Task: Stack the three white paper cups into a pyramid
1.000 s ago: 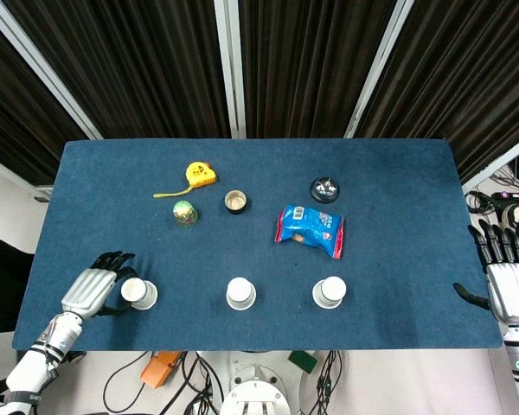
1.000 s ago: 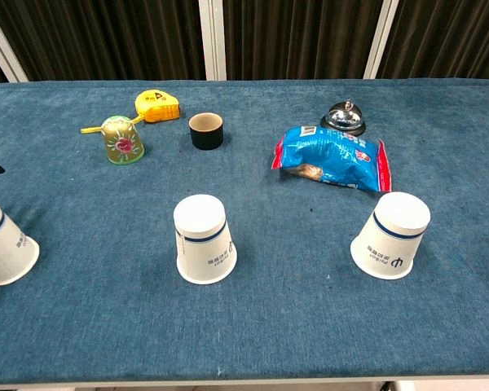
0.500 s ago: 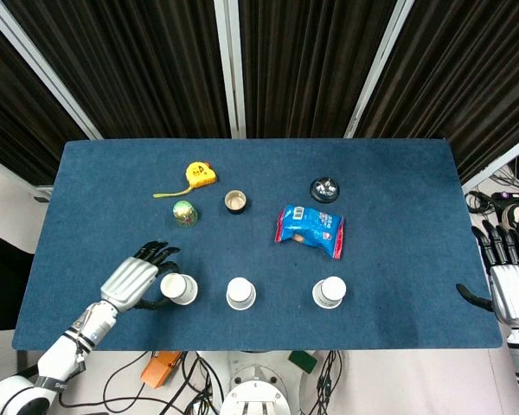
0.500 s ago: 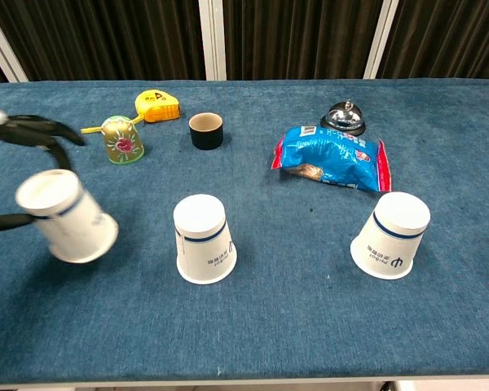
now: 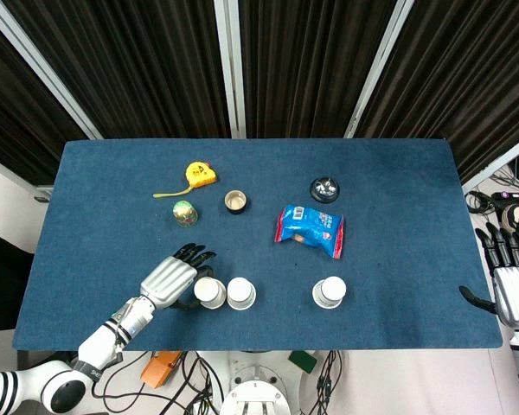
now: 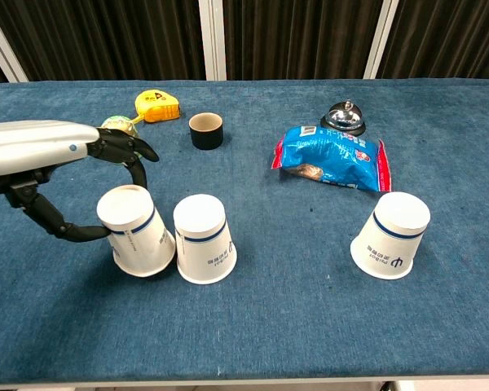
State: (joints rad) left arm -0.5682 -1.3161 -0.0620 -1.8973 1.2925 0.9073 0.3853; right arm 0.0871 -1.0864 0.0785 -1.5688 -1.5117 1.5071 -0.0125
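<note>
Gripping an upturned white paper cup [image 6: 134,230], the left hand [image 6: 65,163] sets it beside the middle white paper cup [image 6: 204,238], likely forming the pyramid's base. A third white paper cup [image 6: 391,235] stands well apart on the blue table [image 6: 310,326]. The right hand [image 5: 512,290] waits off-table, fingers spread, holding nothing.

Green dome toy [image 6: 114,124] mostly hidden behind left hand [image 6: 41,155]; right hand [image 5: 512,281] cut by frame edge.

No wording could be read with certainty; the white paper cups [image 6: 389,235] carried small dark blue logo marks near their rims, too small to make out. The blue snack bag [image 6: 332,159] bore print that stayed illegible; the yellow tape measure [image 6: 156,105] showed a dark mark, unreadable.
</note>
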